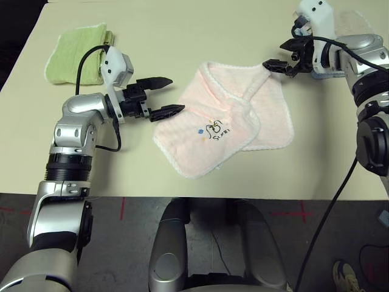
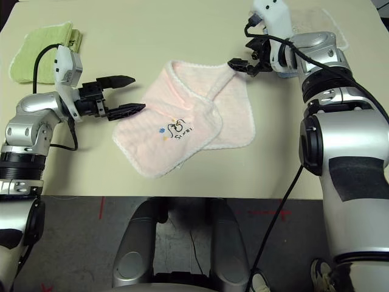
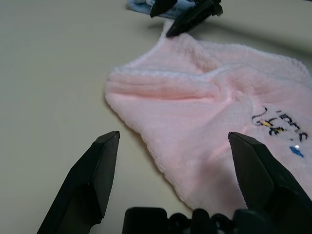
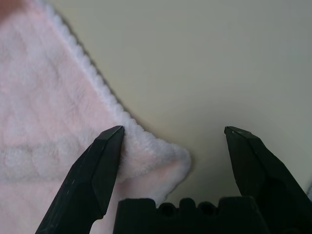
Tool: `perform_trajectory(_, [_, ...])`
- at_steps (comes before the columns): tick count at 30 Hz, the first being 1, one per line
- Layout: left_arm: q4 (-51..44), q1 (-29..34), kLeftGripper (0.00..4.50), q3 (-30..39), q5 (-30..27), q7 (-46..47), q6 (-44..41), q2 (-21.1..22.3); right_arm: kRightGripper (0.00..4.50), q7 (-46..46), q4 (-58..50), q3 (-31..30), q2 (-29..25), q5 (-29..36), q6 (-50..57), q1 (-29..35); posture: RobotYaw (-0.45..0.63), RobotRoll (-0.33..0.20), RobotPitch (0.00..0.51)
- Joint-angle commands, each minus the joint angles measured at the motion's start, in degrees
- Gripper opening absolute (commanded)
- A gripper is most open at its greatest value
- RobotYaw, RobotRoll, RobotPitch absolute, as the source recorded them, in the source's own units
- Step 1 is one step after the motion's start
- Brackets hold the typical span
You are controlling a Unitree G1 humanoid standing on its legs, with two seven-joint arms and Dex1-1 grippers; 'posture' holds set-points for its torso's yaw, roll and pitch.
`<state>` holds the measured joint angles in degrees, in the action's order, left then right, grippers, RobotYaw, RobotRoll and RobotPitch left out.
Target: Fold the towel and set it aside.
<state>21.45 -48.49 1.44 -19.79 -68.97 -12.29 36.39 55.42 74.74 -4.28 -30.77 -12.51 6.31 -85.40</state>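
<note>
You see pink towel (image 1: 225, 115) mid-table, partly folded, one flap laid over itself, logo (image 1: 214, 131) facing up. Left gripper (image 1: 163, 95) sits just beside towel's left edge, jaws wide, holding nothing. Right gripper (image 1: 275, 66) hovers at towel's far right corner (corner lies between fingers in wrist view), jaws wide, not clamped. Green towel (image 1: 76, 56) lies folded near table's far left corner. Blue towel (image 3: 146, 6) lies folded behind right gripper, toward far right corner.

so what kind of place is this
Probably a robot lab or test room, not a home: a plain beige table with only towels on it, red tape crosses marking the dark floor, and loose cables hanging off the arms.
</note>
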Motion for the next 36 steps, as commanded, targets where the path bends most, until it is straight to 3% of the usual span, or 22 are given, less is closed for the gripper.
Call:
perform_trajectory(1, [1.05, -0.24, 4.5, -0.88, 0.85, -1.15, 0.45, 0.12, 4.47, -1.41, 0.85, -1.44, -0.71, -1.75, -0.16, -0.24, 0.11, 0.0, 0.424])
perform_trajectory(10, [0.61, 0.42, 4.5, -0.87, 0.72, -1.31, 0.32, 0.25, 4.47, -3.56, 1.42, -2.57, -0.03, -3.05, 0.25, 1.05, 0.11, 0.0, 0.429])
perform_trajectory(11, [0.57, 0.44, 4.5, -0.88, 0.72, -1.27, 0.26, 0.22, 4.31, -3.24, 1.47, -2.81, 0.14, -3.26, 0.25, 1.5, 0.11, 0.0, 0.429])
perform_trajectory(13, [0.51, 0.46, 4.5, -0.92, 0.73, -1.19, 0.14, 0.17, 3.9, -2.22, 1.55, -2.96, 0.63, -3.28, 0.7, 2.28, 0.11, 0.0, 0.43])
perform_trajectory(21, [0.66, 0.51, 4.5, -0.92, 0.89, -1.54, -0.02, 0.73, 0.93, -0.13, 1.47, -2.97, 1.69, -3.19, 1.13, 2.85, 0.11, 0.0, 0.428])
perform_trajectory(24, [0.62, 0.41, 4.5, -0.98, 1.01, -1.59, -0.15, 0.66, 0.02, 0.55, 1.31, -2.3, 1.88, -2.47, 1.03, 2.51, 0.11, 0.0, 0.426])
perform_trajectory(36, [-0.94, 2.99, 4.5, -1.05, 1.18, -1.57, -0.06, 0.47, 0.02, 4.45, -1.22, 12.26, -2.63, 12.05, -1.65, 4.71, 0.09, 0.0, 0.403])
